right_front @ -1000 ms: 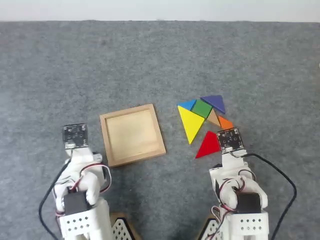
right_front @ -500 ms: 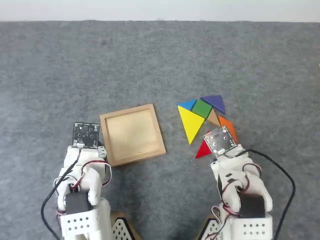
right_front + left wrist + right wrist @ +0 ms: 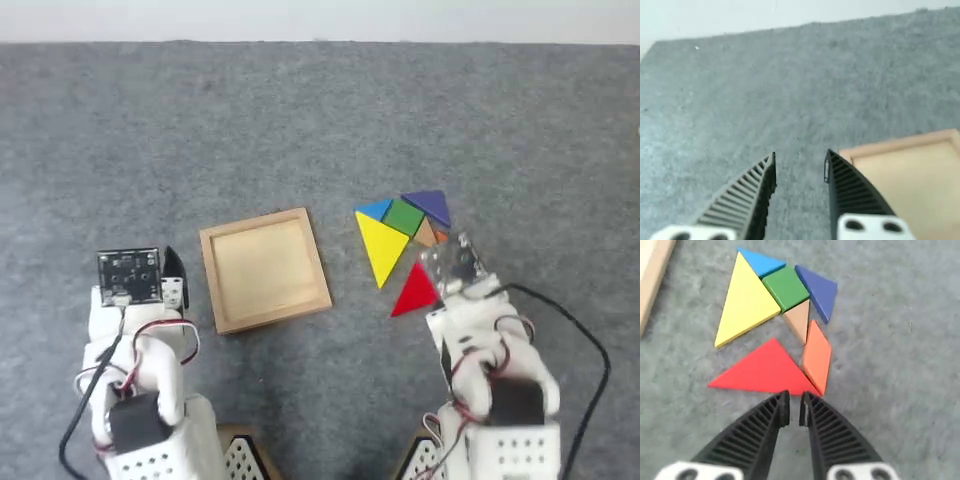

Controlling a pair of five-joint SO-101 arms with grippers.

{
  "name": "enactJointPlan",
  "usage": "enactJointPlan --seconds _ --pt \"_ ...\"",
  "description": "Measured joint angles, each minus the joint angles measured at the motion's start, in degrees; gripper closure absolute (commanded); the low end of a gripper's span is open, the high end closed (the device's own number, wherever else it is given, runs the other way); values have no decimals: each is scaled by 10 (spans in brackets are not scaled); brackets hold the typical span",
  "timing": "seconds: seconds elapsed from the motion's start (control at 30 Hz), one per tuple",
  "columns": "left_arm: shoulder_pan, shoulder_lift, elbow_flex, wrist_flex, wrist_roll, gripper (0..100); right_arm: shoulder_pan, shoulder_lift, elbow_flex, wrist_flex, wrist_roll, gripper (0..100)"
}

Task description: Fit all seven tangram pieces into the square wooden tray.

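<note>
The right gripper (image 3: pixel 793 410) is all but closed: its two black ribbed fingers (image 3: pixel 765 432) stand nearly together with a thin slit between the tips and nothing in them. The tips sit low over the grey carpet (image 3: pixel 300 120), just short of the spot where the red triangle (image 3: pixel 765 371) meets the end of the orange parallelogram (image 3: pixel 817 356). Beyond these two pieces the rest of the set lies flat in one tight cluster. The tan triangle (image 3: pixel 799 320) lies against the parallelogram, and the green square (image 3: pixel 786 287) sits at the tan triangle's far side. The yellow triangle (image 3: pixel 745 302) lies along one edge of the square, the dark blue triangle (image 3: pixel 820 290) flanks the square on the opposite side, and the light blue triangle (image 3: pixel 762 262) sits at the far end, beside the yellow one's tip. All seven pieces are on the carpet, well apart from the tray (image 3: pixel 262 265), which holds none of them. The left gripper (image 3: pixel 800 162) is released, its fingers (image 3: pixel 752 190) spread with only carpet between them. It hovers just beside one corner of the tray, outside the rim, on the side away from the pieces.
</note>
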Motion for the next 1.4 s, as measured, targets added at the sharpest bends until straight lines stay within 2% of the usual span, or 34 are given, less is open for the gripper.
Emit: enactJointPlan --seconds 0.13,0.3,0.47,0.63,0.77,0.97,1.17,1.4 --pt "0 23 -62 36 0 831 0 180 -76 -13 -37 933" --pt "-1 206 -177 70 0 831 2 353 -72 -105 -47 933" --pt "-25 510 -315 81 0 829 2 352 -1 -174 -47 933" --pt "-91 801 -404 6 -9 829 2 260 62 -179 -47 931" --pt "-98 961 -419 -30 -26 829 1 164 103 -179 -47 930" --pt "-21 1014 -419 -44 -17 829 1 79 108 -139 -47 930" --pt "93 1018 -406 -61 24 833 1 73 108 -135 -47 930" --pt "164 1018 -400 -65 33 833 1 73 108 -131 -47 930"
